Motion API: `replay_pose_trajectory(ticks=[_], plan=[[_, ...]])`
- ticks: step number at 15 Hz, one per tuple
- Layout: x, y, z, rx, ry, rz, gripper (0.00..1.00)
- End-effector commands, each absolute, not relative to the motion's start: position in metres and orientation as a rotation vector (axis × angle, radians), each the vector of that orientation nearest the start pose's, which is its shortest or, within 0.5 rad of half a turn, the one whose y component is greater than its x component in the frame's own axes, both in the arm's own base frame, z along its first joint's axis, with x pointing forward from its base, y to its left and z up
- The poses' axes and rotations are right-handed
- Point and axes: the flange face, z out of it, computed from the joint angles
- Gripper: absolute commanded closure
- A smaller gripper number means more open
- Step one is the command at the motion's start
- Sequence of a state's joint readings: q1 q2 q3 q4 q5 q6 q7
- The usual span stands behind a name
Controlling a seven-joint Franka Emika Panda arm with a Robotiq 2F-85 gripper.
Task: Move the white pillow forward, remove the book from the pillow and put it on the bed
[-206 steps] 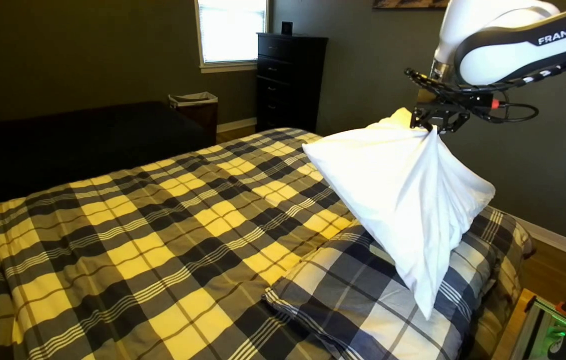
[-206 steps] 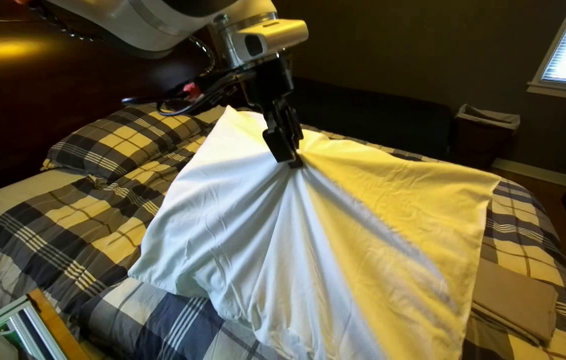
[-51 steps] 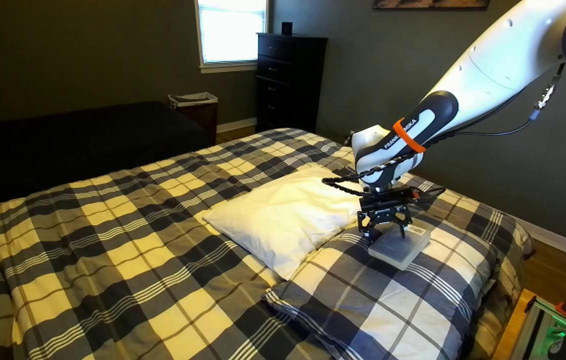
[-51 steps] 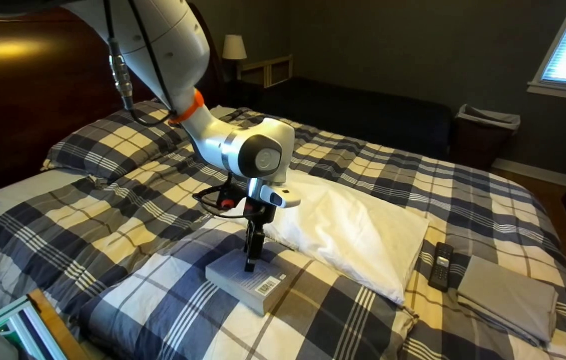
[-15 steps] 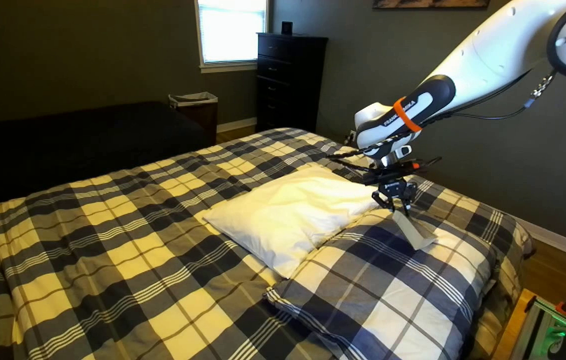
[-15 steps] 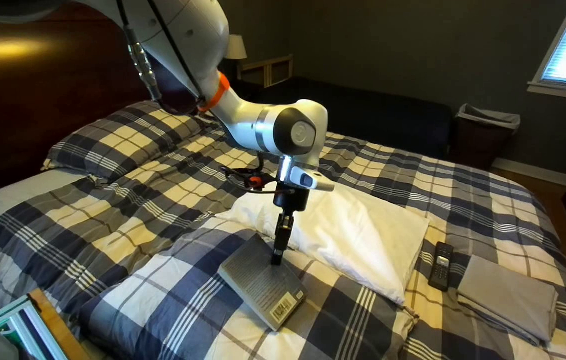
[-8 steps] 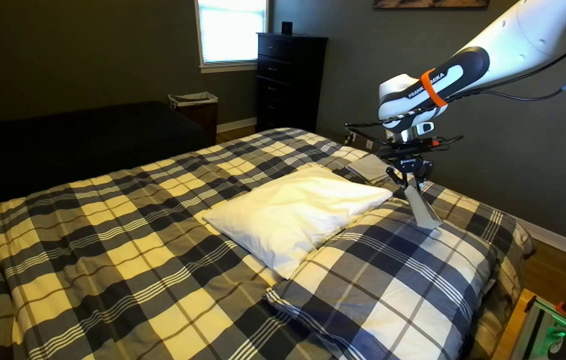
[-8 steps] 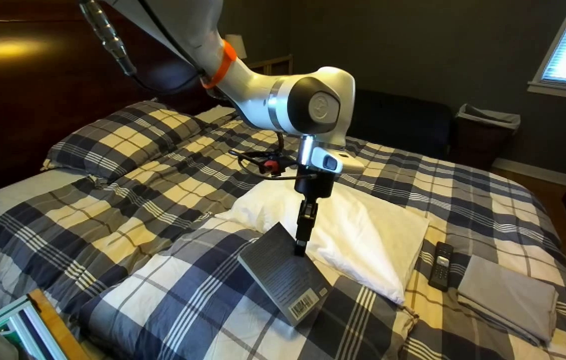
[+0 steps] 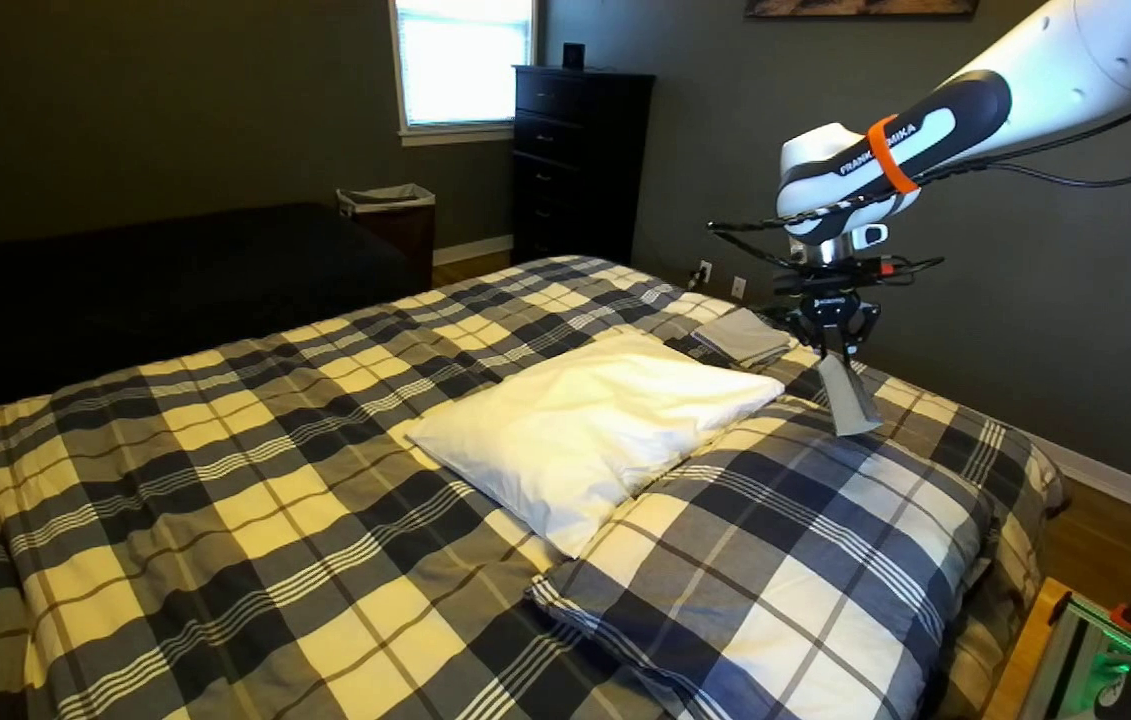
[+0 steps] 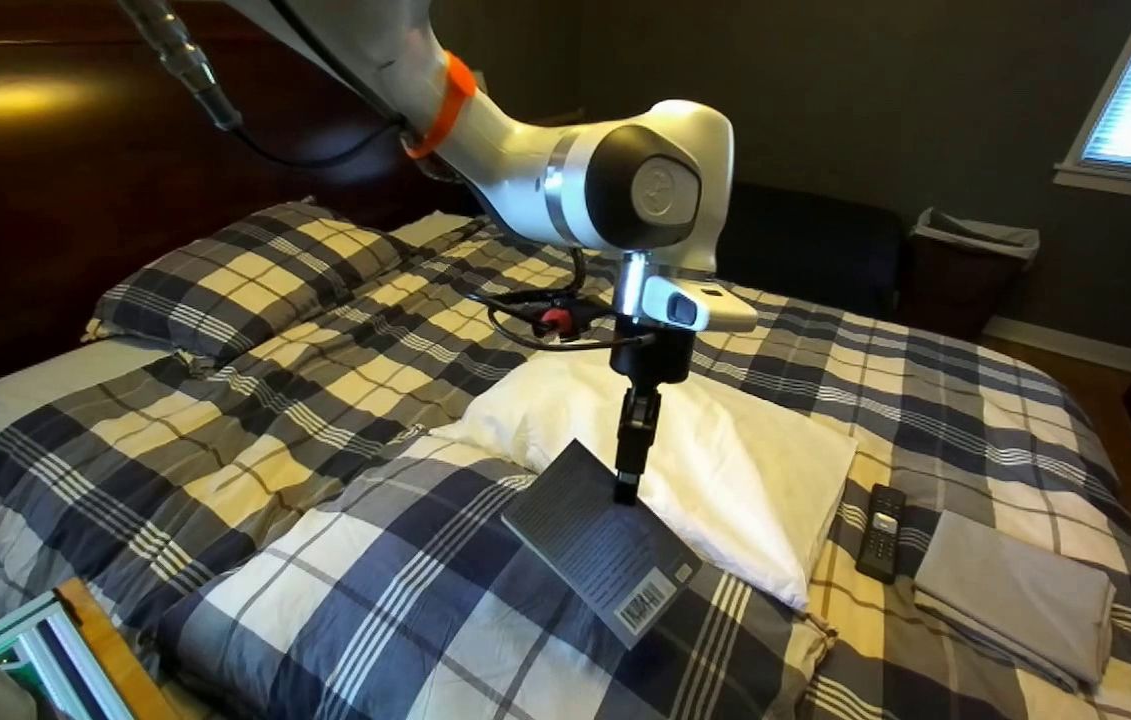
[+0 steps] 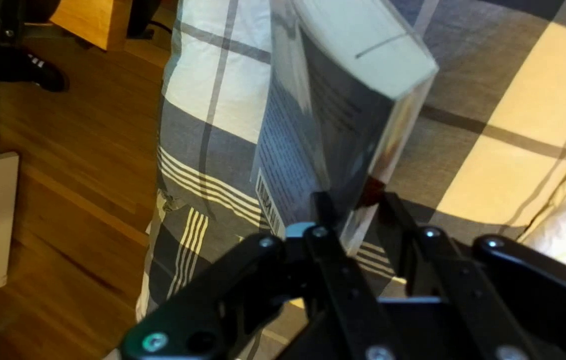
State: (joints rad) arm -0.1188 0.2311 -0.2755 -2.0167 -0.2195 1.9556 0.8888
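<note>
1. Dim bedroom, dark walls; bright window at the far side, black dresser just right of it.
2. Bed takes up most of the scene, plaid cover rumpled. It is where the book must end up.
3. White pillow lies on the bed, just beyond the near plaid pillow. I judge the forward move done.
4. Folded grey cloth sits on the bed, right of the white pillow.
5. Gripper narrowed onto the book, a finger at either face.
6. Book is in that grip, tilted, above the near plaid pillow; cannot tell whether its lowest corner touches. Pick-up looks made. Left to do, by my reading: carry it past the pillow, lower it to the cover, let go.
7. Black handset between white pillow and grey cloth; probably worth avoiding when setting down.
</note>
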Motion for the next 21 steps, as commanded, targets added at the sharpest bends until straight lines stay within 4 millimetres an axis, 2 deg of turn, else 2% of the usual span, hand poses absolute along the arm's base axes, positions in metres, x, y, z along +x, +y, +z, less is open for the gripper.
replay_pose_trajectory(ticks=[1,4,5,6,9,14,15,21], plan=[[0.501,-0.255,0.34,-2.803,1.994,0.256,0.93],[0.496,-0.287,0.343,-2.754,2.054,0.175,0.93],[0.493,-0.299,0.343,-2.71,2.07,0.196,0.93],[0.496,-0.283,0.341,-2.752,2.036,0.217,0.72],[0.489,-0.299,0.343,-2.72,2.074,0.209,0.72],[0.491,-0.297,0.343,-2.723,2.07,0.206,0.72],[0.491,-0.297,0.343,-2.723,2.07,0.207,0.93],[0.508,-0.342,0.332,-2.741,2.169,0.078,0.93]])
